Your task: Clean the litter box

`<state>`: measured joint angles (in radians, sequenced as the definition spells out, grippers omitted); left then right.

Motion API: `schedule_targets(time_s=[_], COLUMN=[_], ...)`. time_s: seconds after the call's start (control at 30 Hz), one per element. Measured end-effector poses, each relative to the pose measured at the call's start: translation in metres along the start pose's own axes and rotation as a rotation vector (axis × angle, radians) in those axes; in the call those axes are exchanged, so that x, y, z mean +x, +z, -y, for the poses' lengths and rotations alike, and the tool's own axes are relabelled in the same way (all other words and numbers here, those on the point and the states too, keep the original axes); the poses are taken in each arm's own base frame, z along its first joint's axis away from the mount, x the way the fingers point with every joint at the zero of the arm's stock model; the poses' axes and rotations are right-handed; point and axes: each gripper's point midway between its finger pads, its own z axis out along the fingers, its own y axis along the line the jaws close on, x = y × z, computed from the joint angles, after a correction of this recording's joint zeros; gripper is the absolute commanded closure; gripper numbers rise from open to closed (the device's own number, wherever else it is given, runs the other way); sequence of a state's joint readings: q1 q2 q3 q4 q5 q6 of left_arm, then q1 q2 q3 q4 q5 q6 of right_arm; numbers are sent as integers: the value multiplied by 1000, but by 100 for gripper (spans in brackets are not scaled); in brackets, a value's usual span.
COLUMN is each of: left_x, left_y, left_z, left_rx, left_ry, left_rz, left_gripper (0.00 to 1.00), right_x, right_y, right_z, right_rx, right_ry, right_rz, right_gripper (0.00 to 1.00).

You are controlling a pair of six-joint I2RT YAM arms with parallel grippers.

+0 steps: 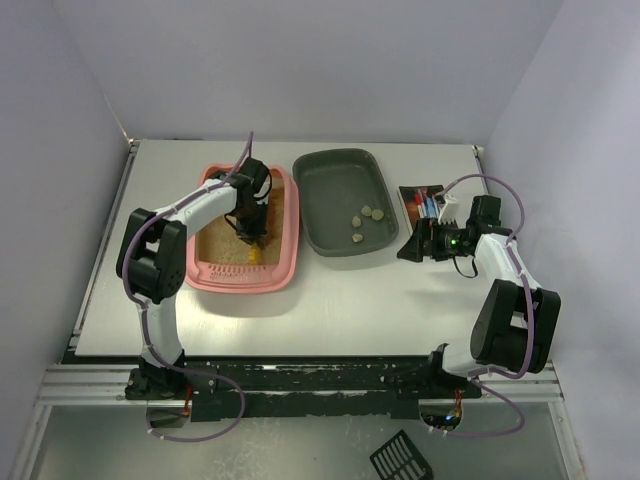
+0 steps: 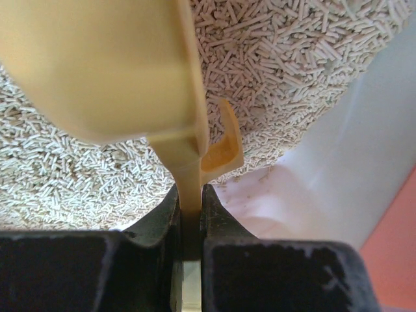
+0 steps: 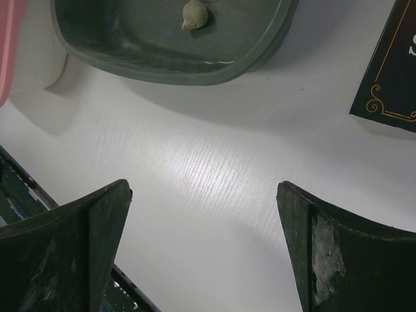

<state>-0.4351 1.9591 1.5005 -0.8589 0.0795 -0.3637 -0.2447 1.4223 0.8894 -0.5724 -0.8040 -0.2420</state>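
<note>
The pink litter box point(image 1: 285, 262) lies left of centre, with tan litter point(image 2: 286, 58) inside. My left gripper point(image 1: 247, 230) reaches down into it and is shut on the handle of a yellow scoop point(image 1: 253, 252). In the left wrist view the scoop point(image 2: 110, 65) hangs just over the pellets, its thin handle pinched at my left gripper point(image 2: 190, 198). A bare corner of the box floor point(image 2: 305, 201) shows to the right. My right gripper point(image 1: 412, 246) hovers over the table right of the grey tray, open and holding nothing point(image 3: 203, 188).
A dark grey tray point(image 1: 330, 162) stands right of the litter box, holding a few pale clumps point(image 1: 368, 214); its near rim point(image 3: 169, 73) and one clump point(image 3: 195, 14) show in the right wrist view. A dark printed packet point(image 1: 424, 200) lies at the right.
</note>
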Motion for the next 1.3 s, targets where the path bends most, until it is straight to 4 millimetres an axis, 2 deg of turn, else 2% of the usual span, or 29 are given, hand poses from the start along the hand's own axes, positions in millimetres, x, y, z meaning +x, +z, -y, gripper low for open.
schedule_targets(time_s=[0.3,0.67,0.97,1.3], left_x=[-4,-7,-1,-6], left_y=[8,12,-5,-26], left_z=[11,15,26,46], left_rx=[90,225,419,628], left_ry=[-6,-35,-60,-45], left_rz=[17,54,112,156], left_gripper=[93,93,93,93], right_x=[0,0,0,0], right_y=[0,0,0,0], right_z=[1,1,2,2], right_rx=[7,8,10,11], right_ry=[0,-1,-1,-1], right_rz=[-2,-2,-3,-3], right_gripper=[4,4,4,4])
